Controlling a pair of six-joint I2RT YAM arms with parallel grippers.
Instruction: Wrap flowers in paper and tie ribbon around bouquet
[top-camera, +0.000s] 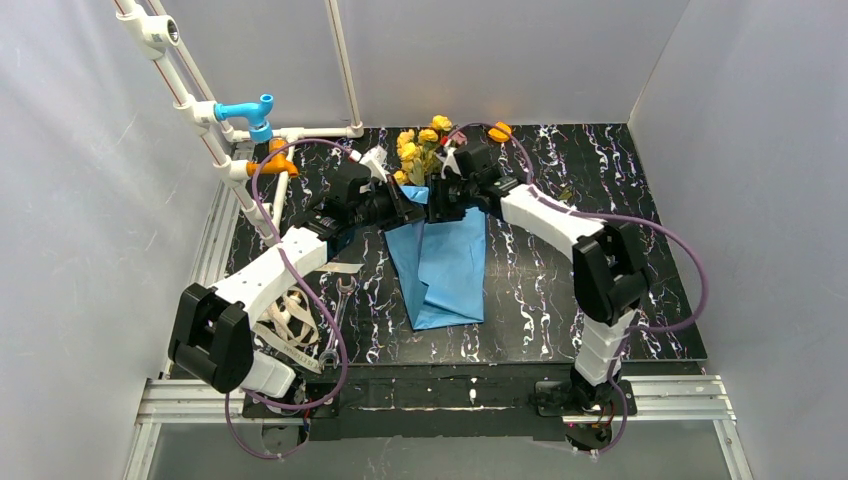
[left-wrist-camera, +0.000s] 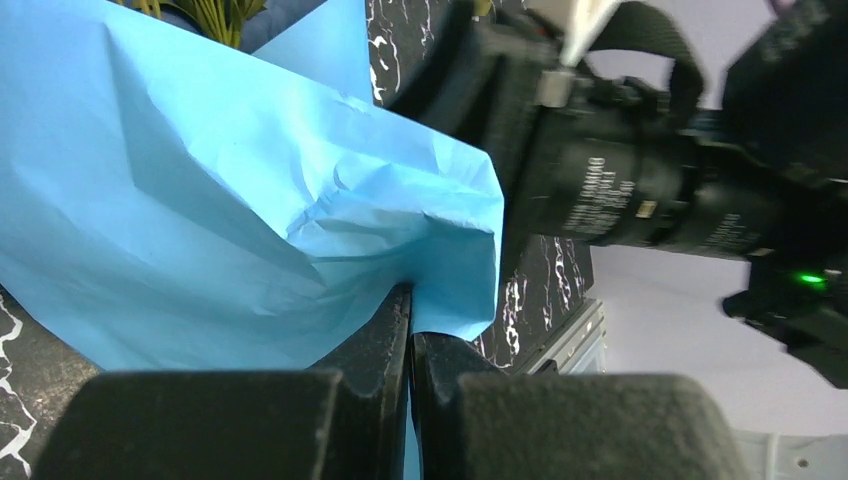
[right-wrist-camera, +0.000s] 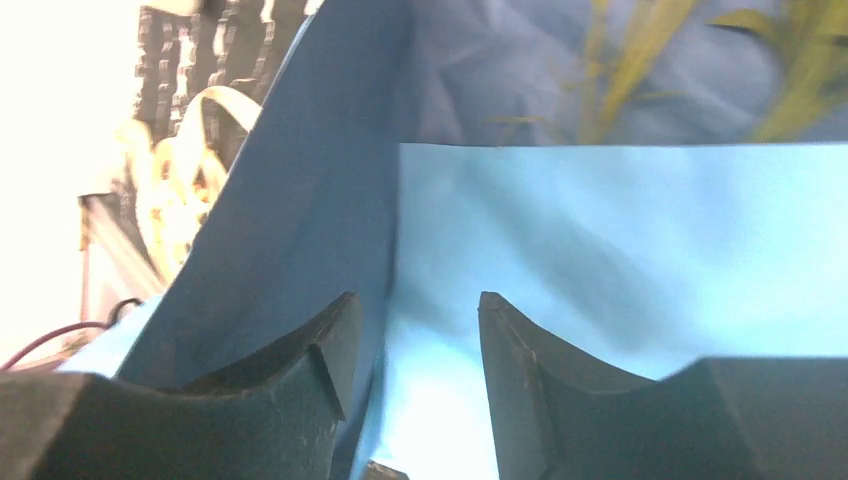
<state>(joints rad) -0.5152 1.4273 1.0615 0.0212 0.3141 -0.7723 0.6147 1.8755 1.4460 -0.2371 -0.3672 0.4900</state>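
Note:
The light blue paper (top-camera: 445, 265) lies folded lengthwise on the black marbled table, narrowing toward the near edge. The flowers (top-camera: 420, 150), yellow roses, stick out past its far end. My left gripper (left-wrist-camera: 411, 300) is shut on a creased edge of the paper (left-wrist-camera: 200, 200); in the top view it sits at the paper's far left corner (top-camera: 408, 208). My right gripper (right-wrist-camera: 420, 310) is open over the paper (right-wrist-camera: 600, 230), with a fold edge running up between its fingers. Green stems (right-wrist-camera: 620, 60) show blurred beyond. The beige ribbon (top-camera: 290, 320) lies bunched at the near left.
A metal wrench (top-camera: 338, 320) lies beside the ribbon. White pipes with blue and orange fittings (top-camera: 245, 110) stand at the back left. White walls enclose the table on three sides. The right arm's wrist (left-wrist-camera: 640, 190) is close in front of the left wrist camera.

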